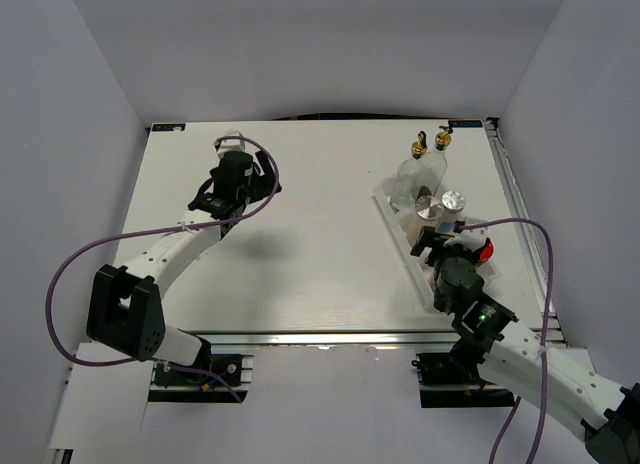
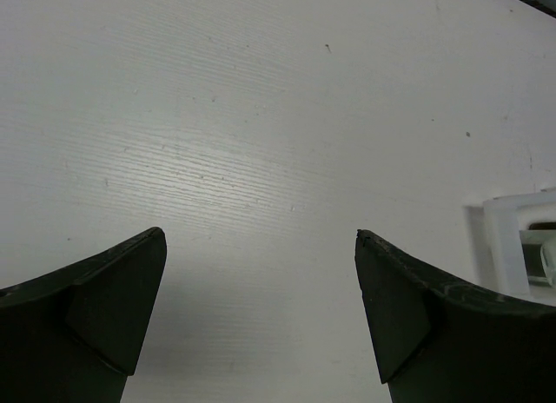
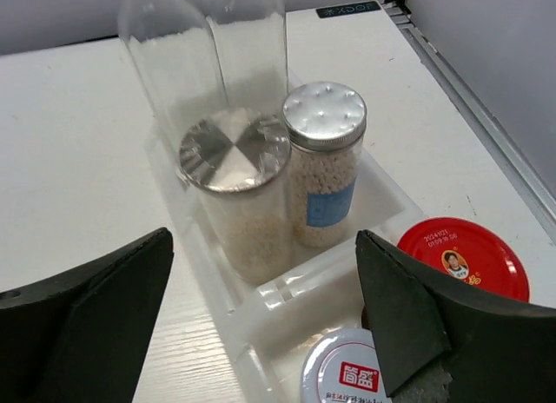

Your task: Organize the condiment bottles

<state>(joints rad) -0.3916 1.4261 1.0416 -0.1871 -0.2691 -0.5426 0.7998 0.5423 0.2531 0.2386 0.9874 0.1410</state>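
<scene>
All the condiment bottles stand in the white tray at the right. Two tall clear glass bottles with gold-black pourers are at its far end, also in the right wrist view. Two silver-capped shakers stand in the middle compartment. The white-lidded jar and the red-lidded jar sit in the near compartment. My right gripper is open above the near compartment, holding nothing. My left gripper is open and empty over bare table at the far left.
The tray's corner shows at the right edge of the left wrist view. A metal rail runs along the table's right edge, close to the tray. Grey walls enclose the table on three sides.
</scene>
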